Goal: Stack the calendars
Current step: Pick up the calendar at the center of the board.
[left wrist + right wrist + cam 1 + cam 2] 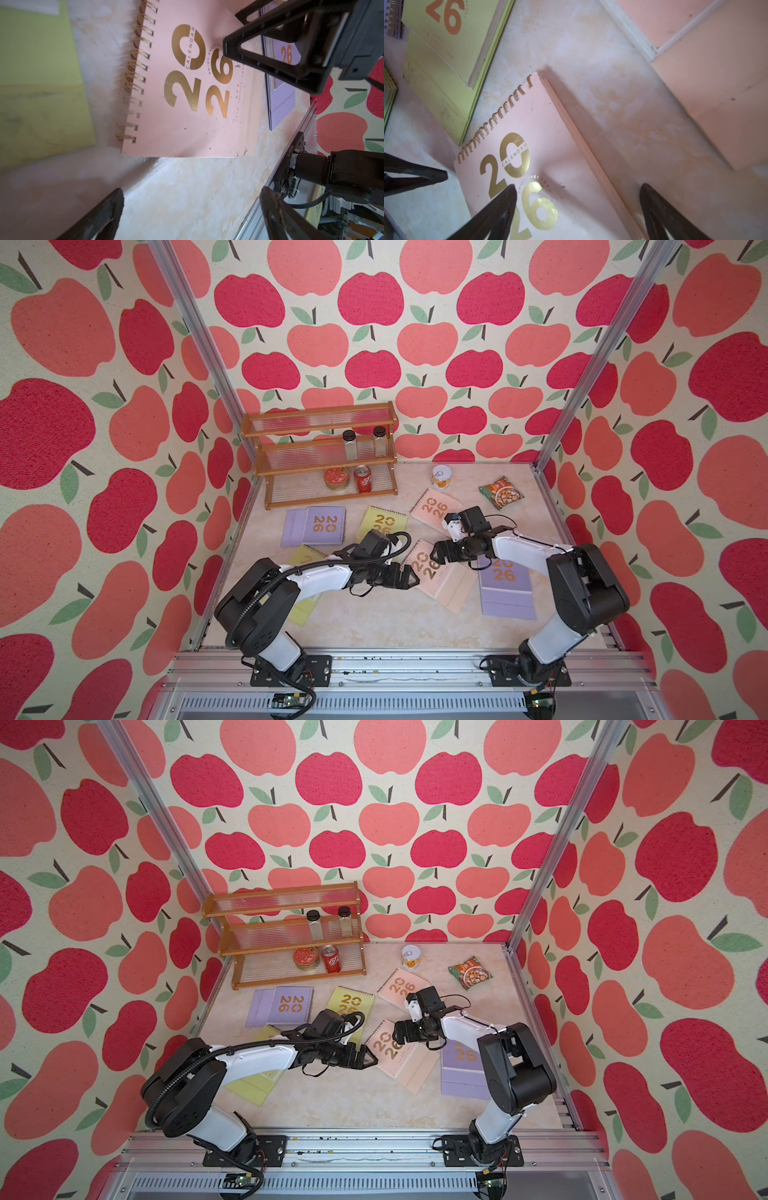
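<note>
Six calendars lie flat and scattered on the table: lilac [313, 526], yellow-green [382, 524] and pink [434, 506] at the back. Nearer lie a yellow-green one [305, 605] half under my left arm, a pink one [440, 576] in the middle and a lilac one [505, 589]. My left gripper [411, 578] is open, low beside the middle pink calendar's [187, 93] spiral corner, holding nothing. My right gripper [436, 556] is open over that same calendar [550, 176]. One fingertip [506, 195] sits above the gold numerals, and the other hangs past the side edge.
A wooden tiered rack [328, 456] at the back left holds two jars, a tin and a red can. A white can [441, 477] and a green snack packet [500, 492] sit at the back right. Metal posts and a front rail [395, 668] bound the table.
</note>
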Robot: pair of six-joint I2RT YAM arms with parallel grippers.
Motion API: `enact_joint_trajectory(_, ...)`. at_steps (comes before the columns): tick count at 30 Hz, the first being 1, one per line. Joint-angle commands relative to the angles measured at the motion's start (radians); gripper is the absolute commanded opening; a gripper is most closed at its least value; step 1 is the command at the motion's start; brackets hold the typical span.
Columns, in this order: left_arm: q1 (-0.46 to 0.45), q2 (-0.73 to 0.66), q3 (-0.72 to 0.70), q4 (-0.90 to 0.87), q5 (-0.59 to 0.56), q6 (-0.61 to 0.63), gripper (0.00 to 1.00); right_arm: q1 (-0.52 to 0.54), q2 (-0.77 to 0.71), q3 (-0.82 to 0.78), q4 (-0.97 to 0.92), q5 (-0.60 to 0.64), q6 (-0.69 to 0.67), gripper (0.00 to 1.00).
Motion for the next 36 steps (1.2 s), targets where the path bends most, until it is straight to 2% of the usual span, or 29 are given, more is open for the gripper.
enact_joint_trajectory(1, -0.011, 0.036, 0.036, -0.02, 0.067, 0.036, 0.99, 0.009, -0.008, -0.047, -0.069, 0.033, 0.047, 0.95)
enact_joint_trajectory(11, -0.011, 0.111, 0.122, -0.018, 0.095, 0.068, 0.98, 0.033, -0.009, -0.082, -0.068, 0.018, 0.076, 0.93)
enact_joint_trajectory(28, 0.075, 0.205, 0.254, -0.007, 0.09, 0.065, 0.97, 0.091, -0.093, -0.18, -0.063, -0.033, 0.163, 0.85)
enact_joint_trajectory(36, 0.073, 0.234, 0.264, -0.005, 0.106, 0.058, 0.96, 0.09, -0.065, -0.211, -0.027, -0.07, 0.19, 0.83)
